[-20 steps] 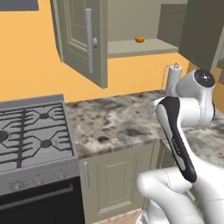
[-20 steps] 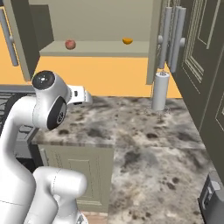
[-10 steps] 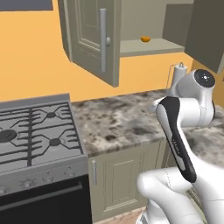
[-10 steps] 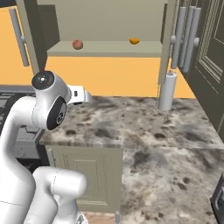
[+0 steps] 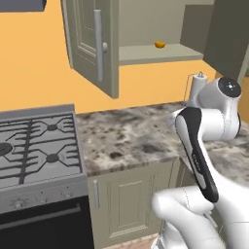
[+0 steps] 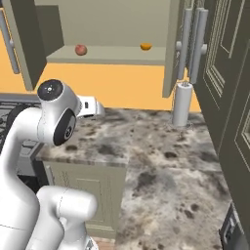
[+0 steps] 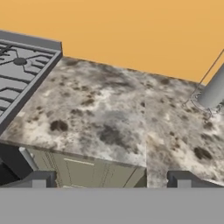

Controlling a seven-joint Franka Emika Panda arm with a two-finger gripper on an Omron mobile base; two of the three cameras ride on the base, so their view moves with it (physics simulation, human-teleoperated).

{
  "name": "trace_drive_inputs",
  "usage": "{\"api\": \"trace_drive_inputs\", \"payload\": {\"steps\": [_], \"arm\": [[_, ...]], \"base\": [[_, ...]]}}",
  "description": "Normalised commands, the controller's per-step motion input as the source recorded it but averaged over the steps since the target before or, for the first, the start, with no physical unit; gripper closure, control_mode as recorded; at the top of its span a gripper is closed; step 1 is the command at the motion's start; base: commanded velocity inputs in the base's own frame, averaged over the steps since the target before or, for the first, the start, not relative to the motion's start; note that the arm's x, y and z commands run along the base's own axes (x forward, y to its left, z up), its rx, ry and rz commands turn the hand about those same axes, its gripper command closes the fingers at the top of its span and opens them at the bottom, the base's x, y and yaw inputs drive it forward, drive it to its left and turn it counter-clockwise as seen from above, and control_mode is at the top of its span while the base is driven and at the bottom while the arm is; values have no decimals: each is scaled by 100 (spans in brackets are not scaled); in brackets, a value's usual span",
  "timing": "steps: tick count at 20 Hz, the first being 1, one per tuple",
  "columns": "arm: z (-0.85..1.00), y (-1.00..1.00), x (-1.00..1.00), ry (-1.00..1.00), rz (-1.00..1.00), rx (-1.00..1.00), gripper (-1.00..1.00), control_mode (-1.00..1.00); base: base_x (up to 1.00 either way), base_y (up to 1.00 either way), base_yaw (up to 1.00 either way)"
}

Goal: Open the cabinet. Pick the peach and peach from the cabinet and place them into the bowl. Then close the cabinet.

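I have the cabinet (image 6: 105, 29) open on both sides, its doors swung wide, and the two peaches sit on the inner shelf. The reddish peach (image 6: 81, 49) lies toward the left of the shelf in the right base view, the orange peach (image 6: 145, 47) toward the right, well apart from each other. In the left base view I can pick out the orange one near the shelf's back edge.

My gripper (image 7: 111, 177) is empty, its jaws spread wide, with nothing between the fingertips (image 7: 39, 178). It looks down over the speckled counter (image 7: 109, 118), with the stove (image 7: 17, 74) to one side and a paper towel roll (image 7: 214, 92) at the back by the orange wall.

What matters for the next reach, I judge, is height: both fruits lie above and ahead of the hand, on the shelf over the counter. The hand has to tilt up and rise to shelf level before going in. I cannot spot the bowl from here.
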Motion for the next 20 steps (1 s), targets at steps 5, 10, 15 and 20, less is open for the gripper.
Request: {"api": "trace_drive_inputs", "payload": {"steps": [5, 10, 15, 20], "arm": [[0, 0, 0, 0, 0, 0, -100, 100], [0, 0, 0, 0, 0, 0, -100, 100], [0, 0, 0, 0, 0, 0, -100, 100], [0, 0, 0, 0, 0, 0, -100, 100]], "base": [[44, -88, 20], [-70, 1, -6], [-86, 0, -8], [-100, 0, -10]]}}
